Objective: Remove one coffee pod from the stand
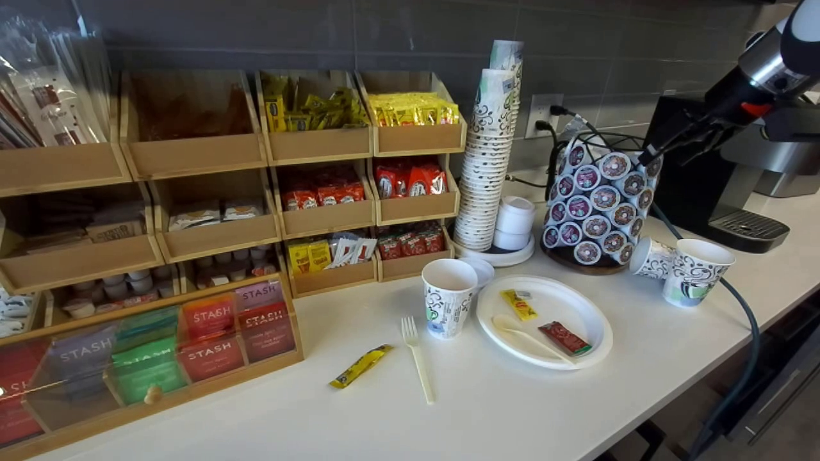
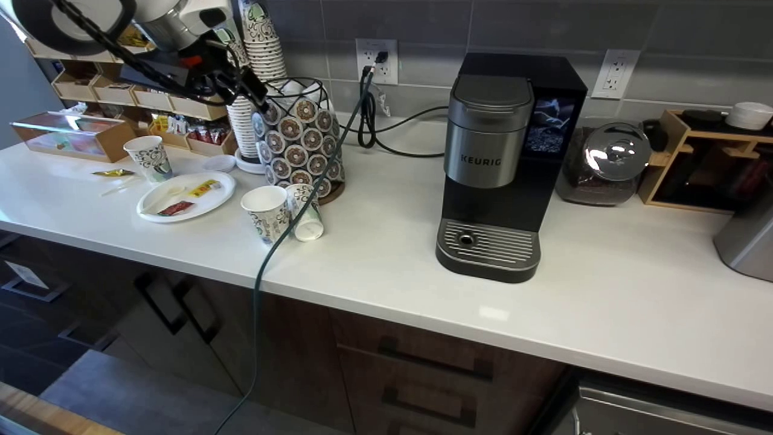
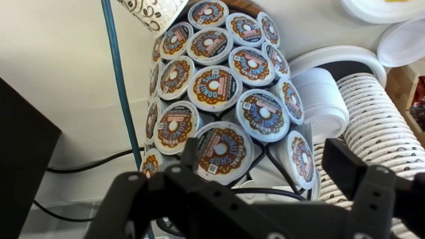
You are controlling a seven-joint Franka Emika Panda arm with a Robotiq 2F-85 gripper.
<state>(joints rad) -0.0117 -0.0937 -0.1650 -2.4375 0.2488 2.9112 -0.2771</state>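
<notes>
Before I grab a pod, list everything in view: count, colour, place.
stand: one, black wire, on counter
coffee pods: many, brown or purple tops, on stand
tray: one, white rim, beside stand
cup stacks: two, patterned white, on tray
lids: several, white, mostly on tray
loose cups: three, patterned white, on counter
plate: one, white, on counter
loose packets: three, yellow and red, plate and counter
spoon: one, cream, on plate
fork: one, cream, on counter
bins: many, tan, against wall
tea box: one, wooden, below bins
brewer: one, black/silver, on counter
jar: one, clear, beside brewer
rack: one, wooden, beside jar
outlets: two, white, on wall
cable: one, teal, crossing counter
arm: one, black/white, above counter
jaws: one pair, black, parted, near stand
</notes>
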